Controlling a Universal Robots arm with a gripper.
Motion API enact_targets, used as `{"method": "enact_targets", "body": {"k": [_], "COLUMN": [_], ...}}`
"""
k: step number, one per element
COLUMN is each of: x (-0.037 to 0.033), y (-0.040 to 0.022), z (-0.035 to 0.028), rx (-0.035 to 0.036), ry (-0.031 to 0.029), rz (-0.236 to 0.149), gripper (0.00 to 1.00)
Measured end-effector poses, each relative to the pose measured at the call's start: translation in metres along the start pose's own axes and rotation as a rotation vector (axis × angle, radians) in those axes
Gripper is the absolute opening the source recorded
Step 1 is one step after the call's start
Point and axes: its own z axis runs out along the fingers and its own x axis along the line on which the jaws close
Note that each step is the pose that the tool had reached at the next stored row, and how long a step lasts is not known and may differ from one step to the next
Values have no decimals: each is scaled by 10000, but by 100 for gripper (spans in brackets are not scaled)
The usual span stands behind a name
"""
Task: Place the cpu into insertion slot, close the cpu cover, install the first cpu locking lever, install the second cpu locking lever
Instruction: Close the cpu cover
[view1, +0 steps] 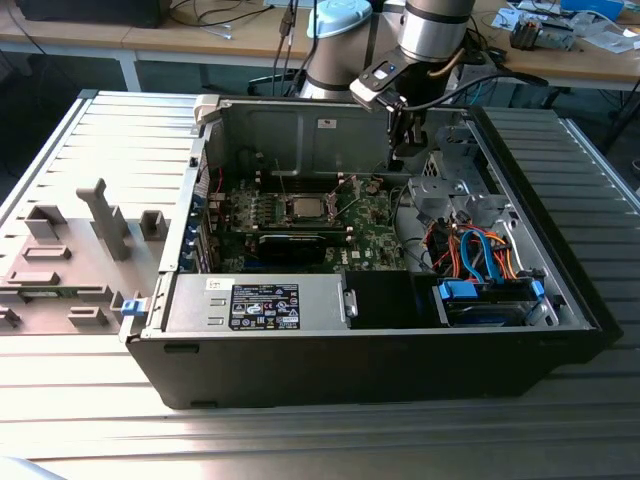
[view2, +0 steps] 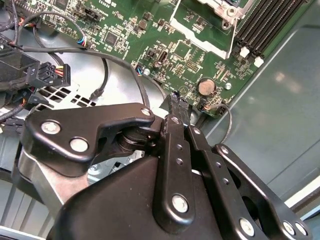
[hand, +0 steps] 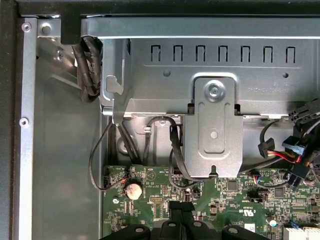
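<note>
In the exterior view the cpu (view1: 304, 207) shows as a small silver-grey square lying in the insertion slot (view1: 289, 209) on the green board inside the open computer case. The cpu cover (view2: 176, 22), a thin silver frame, stands swung open beside the slot, and green board shows through its cut-out middle. Thin metal levers (view1: 350, 187) stick up on the slot's side toward the exterior view's right. My gripper (view1: 405, 150) hangs above the board's edge, further toward the exterior view's right than the slot. Its black fingers (hand: 181, 212) are shut together with nothing between them.
Long memory slots (view2: 265, 25) run beside the socket. A coin battery (hand: 132, 190) and a grey metal bracket (hand: 214, 130) lie near the fingertips. A long black card (view1: 290, 241), a power supply (view1: 255, 300) and a drive cage with blue and orange cables (view1: 480, 250) crowd the case.
</note>
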Motion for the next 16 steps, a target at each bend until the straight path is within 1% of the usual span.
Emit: {"method": "enact_targets", "body": {"k": [3,6,7,8,9,10,11,12,16], "x": [1,1,2,3,4,5,5,6,8], "y": [-15,-75,-105,-139,-187,-227,-258,-277,-387], "z": [0,1,2,4,4,5,6,6,8], "rx": [1,-1,-3,-6,-12,-18,-23,-27,-46], "ry": [0,25,56,104,161,202,231,246,317], "rz": [0,-1,-2,-2,-5,-4,-4,-5,-7], "gripper": [11,11,11,11,11,11,11,11,11]}}
